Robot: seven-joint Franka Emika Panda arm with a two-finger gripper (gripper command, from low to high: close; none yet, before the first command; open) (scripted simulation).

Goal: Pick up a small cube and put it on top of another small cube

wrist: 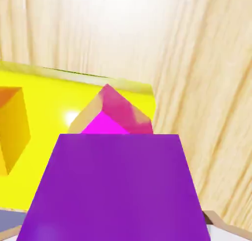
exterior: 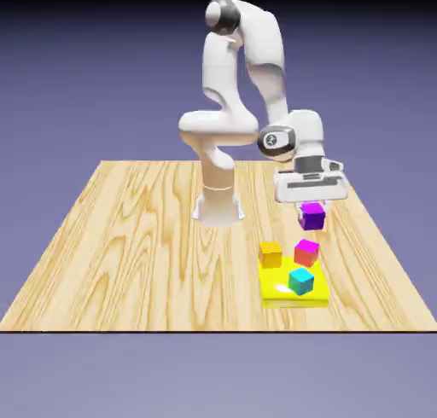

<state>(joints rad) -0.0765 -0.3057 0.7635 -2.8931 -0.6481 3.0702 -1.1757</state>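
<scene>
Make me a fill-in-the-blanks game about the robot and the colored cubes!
The fingers hold the ____ cube in the air.
The cyan cube sits on a ____ mat.
The cube with the pink top has the ____ cube on its exterior view's left.

Missing words: purple; yellow; orange

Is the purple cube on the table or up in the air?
In the air. The purple cube hangs in the shut claw, above the wooden table, clear of the other cubes.
</scene>
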